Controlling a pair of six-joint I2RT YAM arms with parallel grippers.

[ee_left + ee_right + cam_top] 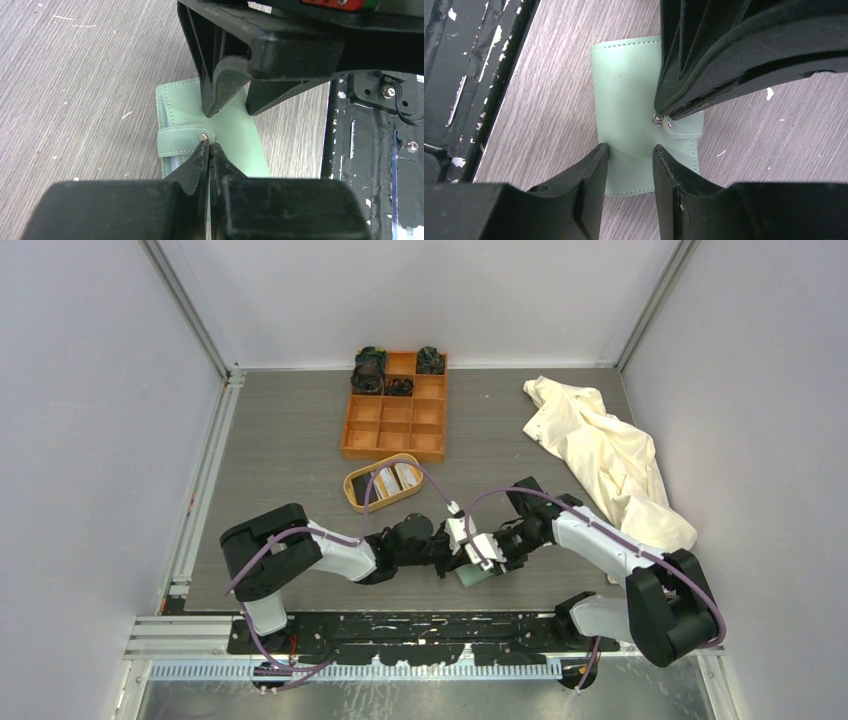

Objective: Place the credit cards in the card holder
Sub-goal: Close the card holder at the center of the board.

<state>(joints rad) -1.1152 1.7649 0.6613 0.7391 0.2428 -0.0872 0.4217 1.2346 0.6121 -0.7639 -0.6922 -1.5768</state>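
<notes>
Sage-green soft stitched folding card holder [624, 95] lies flat on grey wood-grain table [75, 75], near edge, between both grippers. Left gripper [207, 147] jaws shut, tips at metal snap [202, 136] on strap tab [175, 140]. Right gripper [630, 150] jaws narrowly parted over holder's middle. Credit cards [385, 478] in tan oval wooden tray [350, 490], well apart.

The sage-green soft folding card holder [472, 577] lies on the grey wood-grain table [280, 440] at lower centre of the top view, near the bottom edge. The black left gripper [207, 145] meets it from the left, at its strap tab [177, 140]. The black right gripper [630, 150] is over it from the right. Just above sits the oval tan wooden tray [348, 486], with the mixed-colour credit cards [388, 478] inside. Higher still is the orange twelve-compartment box [395, 425], with dark items [370, 368] in its top cells. The crumpled cream cloth [610, 455] lies at right.
</notes>
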